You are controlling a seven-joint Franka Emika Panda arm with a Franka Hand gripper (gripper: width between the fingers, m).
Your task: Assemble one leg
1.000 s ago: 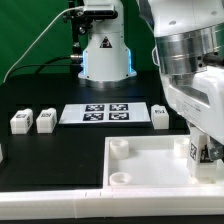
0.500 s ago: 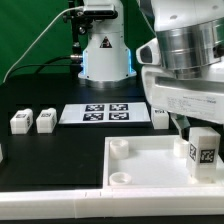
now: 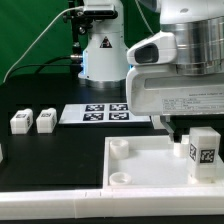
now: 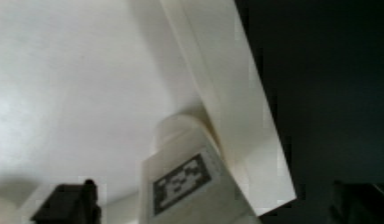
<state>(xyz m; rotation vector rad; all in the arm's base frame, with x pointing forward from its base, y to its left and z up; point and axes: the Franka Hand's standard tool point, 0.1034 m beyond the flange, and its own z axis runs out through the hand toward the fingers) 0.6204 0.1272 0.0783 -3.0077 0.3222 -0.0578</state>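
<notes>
Fingers [image 4: 64, 203] apart, released, grasping nothing, above leg [image 3: 205, 150] standing upright on slab [image 3: 150, 170] at the exterior view's right.

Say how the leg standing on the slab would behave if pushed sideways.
The leg looks like a stiff, boxy plastic block, so it probably won't bend or roll. It stands taller than it is wide on the slab, so it may tip. Its smooth faces could be slippery.
</notes>
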